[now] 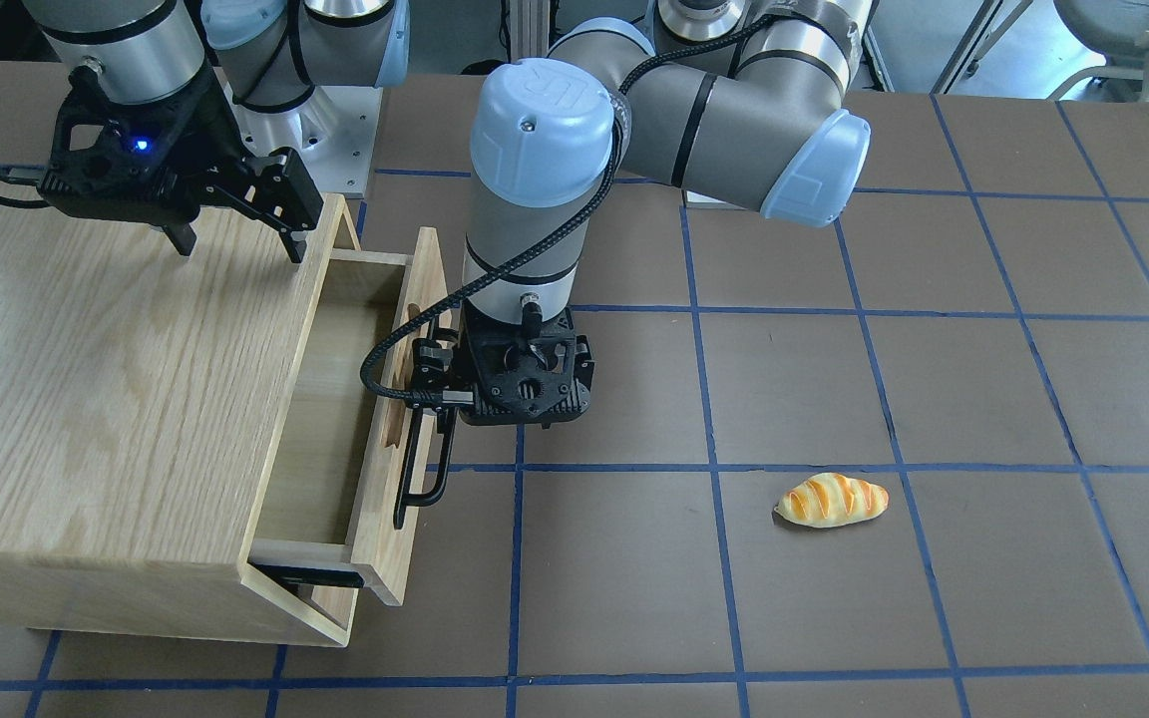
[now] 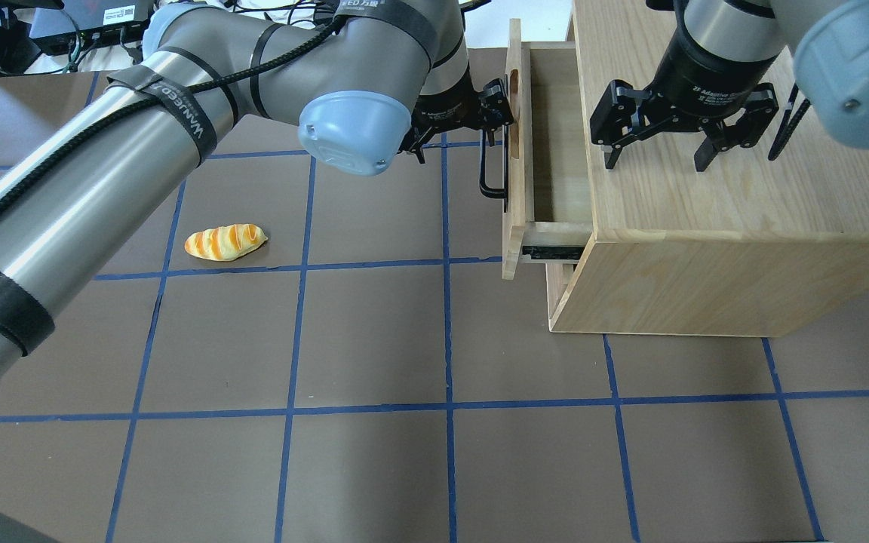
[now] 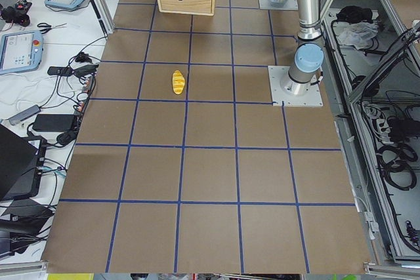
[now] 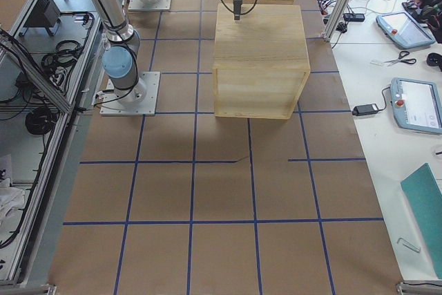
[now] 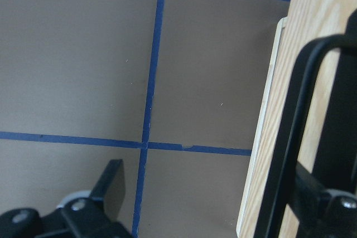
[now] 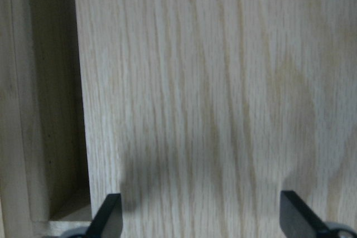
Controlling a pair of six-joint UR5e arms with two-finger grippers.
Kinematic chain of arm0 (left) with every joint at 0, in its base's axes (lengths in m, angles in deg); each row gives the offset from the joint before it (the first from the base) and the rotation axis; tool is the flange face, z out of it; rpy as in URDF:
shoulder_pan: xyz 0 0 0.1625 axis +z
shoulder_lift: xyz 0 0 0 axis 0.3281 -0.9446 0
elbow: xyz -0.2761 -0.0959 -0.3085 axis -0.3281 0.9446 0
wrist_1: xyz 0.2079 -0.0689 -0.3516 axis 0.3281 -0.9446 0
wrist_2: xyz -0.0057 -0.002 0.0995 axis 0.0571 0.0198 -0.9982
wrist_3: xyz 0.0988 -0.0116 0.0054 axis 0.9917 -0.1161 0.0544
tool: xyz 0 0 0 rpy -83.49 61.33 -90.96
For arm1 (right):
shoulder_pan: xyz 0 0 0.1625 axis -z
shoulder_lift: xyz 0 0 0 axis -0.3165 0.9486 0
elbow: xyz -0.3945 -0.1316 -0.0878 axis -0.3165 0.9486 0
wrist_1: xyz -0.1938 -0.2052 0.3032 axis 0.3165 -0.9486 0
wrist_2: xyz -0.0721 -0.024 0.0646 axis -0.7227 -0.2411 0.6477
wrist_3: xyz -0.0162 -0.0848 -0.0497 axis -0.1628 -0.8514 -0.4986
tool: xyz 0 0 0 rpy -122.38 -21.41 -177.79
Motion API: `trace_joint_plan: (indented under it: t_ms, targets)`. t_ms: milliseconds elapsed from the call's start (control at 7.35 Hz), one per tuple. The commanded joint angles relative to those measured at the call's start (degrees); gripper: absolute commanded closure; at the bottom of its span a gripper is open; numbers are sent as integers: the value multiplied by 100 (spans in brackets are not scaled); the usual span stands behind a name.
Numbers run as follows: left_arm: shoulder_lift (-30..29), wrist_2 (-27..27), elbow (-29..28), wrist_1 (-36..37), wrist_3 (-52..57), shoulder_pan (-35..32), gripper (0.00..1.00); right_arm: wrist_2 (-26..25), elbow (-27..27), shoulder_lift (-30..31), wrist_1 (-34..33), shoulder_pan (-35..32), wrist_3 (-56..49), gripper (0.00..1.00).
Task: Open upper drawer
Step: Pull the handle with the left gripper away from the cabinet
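The upper drawer (image 1: 375, 538) is pulled partway out of the oak cabinet (image 1: 86, 399), and its empty inside (image 2: 555, 151) shows. Its black bar handle (image 1: 413, 499) runs along the front panel (image 2: 514, 219). My left gripper (image 1: 432, 384) is at the handle's middle. In the left wrist view (image 5: 217, 176) its jaws stand wide apart, with the handle (image 5: 290, 137) between them, close to the right finger. My right gripper (image 2: 655, 160) is open over the cabinet top (image 6: 223, 82), near the drawer edge; I cannot tell whether it touches the wood.
A toy bread roll (image 1: 832, 499) lies on the brown mat away from the cabinet; it also shows in the overhead view (image 2: 225, 242). Blue tape lines grid the mat. The cabinet (image 4: 259, 46) stands on the robot's right side of the table.
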Motion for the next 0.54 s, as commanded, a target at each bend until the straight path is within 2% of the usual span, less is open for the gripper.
trace_joint_plan:
  t_ms: [0,408]
  targets:
    - [77,3,6,-150,1,141,0,-1,0,0,0,0,0,0]
    - [147,3,15,-238,9,317,0,-2,0,0,0,0,0,0]
